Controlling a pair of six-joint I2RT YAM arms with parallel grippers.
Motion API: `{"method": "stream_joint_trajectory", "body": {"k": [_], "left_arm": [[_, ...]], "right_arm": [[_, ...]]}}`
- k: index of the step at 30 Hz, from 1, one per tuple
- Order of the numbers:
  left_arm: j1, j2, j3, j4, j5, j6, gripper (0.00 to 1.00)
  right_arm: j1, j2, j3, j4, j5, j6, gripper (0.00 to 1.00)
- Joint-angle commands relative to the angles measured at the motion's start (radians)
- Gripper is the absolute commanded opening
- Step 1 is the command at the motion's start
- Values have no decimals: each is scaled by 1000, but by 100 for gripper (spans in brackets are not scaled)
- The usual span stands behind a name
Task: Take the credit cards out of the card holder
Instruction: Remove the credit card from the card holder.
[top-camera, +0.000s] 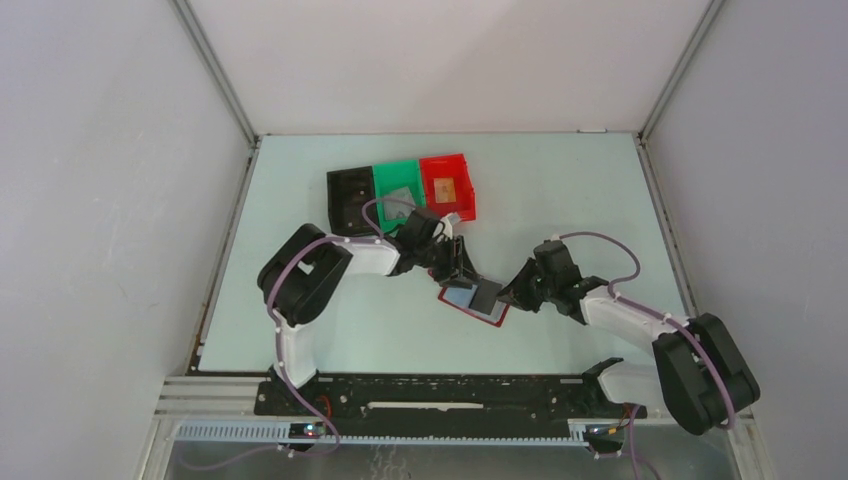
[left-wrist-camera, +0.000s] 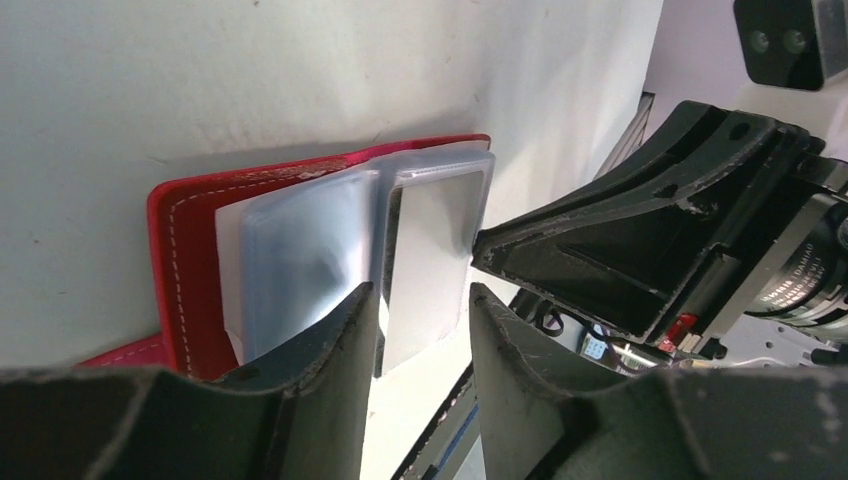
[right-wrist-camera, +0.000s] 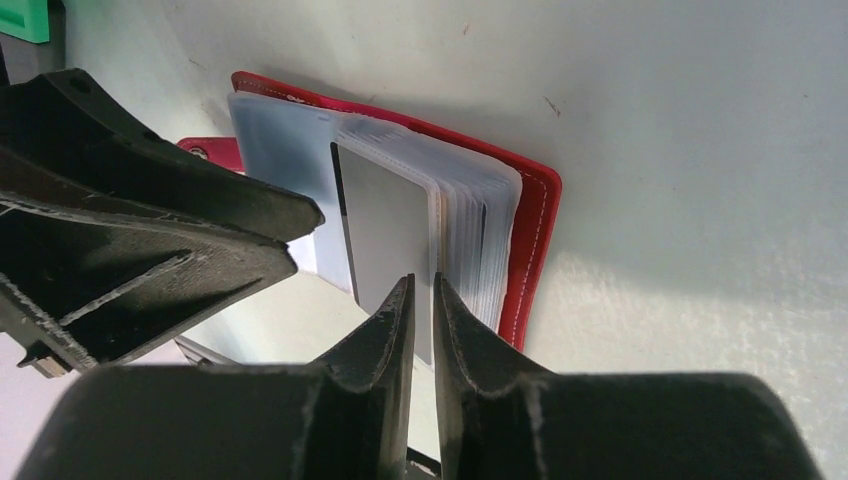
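The card holder (top-camera: 480, 317) lies open on the table between both arms, its red cover (left-wrist-camera: 190, 250) (right-wrist-camera: 530, 230) spread under clear sleeves. A grey card with a dark stripe (top-camera: 487, 294) (left-wrist-camera: 430, 240) (right-wrist-camera: 385, 230) sits in the top sleeve. Beside it is an empty, bluish clear sleeve. My left gripper (top-camera: 458, 268) (left-wrist-camera: 420, 290) is open, with its fingertips on either side of the grey card's end. My right gripper (top-camera: 512, 290) (right-wrist-camera: 422, 280) faces it from the other side. Its jaws stand a narrow slit apart at the grey card's edge, with nothing seen pinched.
Three small bins stand in a row behind the holder: a black bin (top-camera: 350, 198), a green bin (top-camera: 398, 172) with a grey card in it, and a red bin (top-camera: 447, 165) with a tan card (top-camera: 446, 190). White walls close in the table on three sides.
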Motion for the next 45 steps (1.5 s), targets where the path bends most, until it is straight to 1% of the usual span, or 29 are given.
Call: {"method": "stream_joint_trajectory", "body": {"k": [1, 7, 14, 18, 22, 25, 31, 33, 36, 45], "left_arm": [[0, 24, 10, 18, 20, -8, 43], [2, 32, -4, 15, 13, -7, 40], [1, 44, -10, 39, 33, -23, 29], [1, 52, -13, 54, 54, -31, 29], [0, 59, -19, 61, 65, -32, 36], [1, 61, -22, 42, 51, -18, 38], [1, 53, -17, -39, -16, 35, 35], [2, 45, -23, -43, -30, 40, 33], [1, 32, -30, -51, -51, 44, 28], [7, 22, -56, -33, -77, 33, 27]], "right_arm": [[15, 26, 4, 58, -6, 19, 20], [22, 57, 4, 72, 2, 17, 19], [20, 113, -6, 103, 3, 16, 18], [18, 138, -12, 106, 0, 15, 17], [8, 150, -12, 138, -5, 6, 17], [-4, 152, -15, 137, -10, -1, 17], [-23, 146, -16, 119, -4, -22, 16], [-25, 143, -17, 119, -1, -27, 16], [-31, 134, -18, 76, 11, -34, 15], [-40, 121, -25, 84, 0, -44, 13]]}}
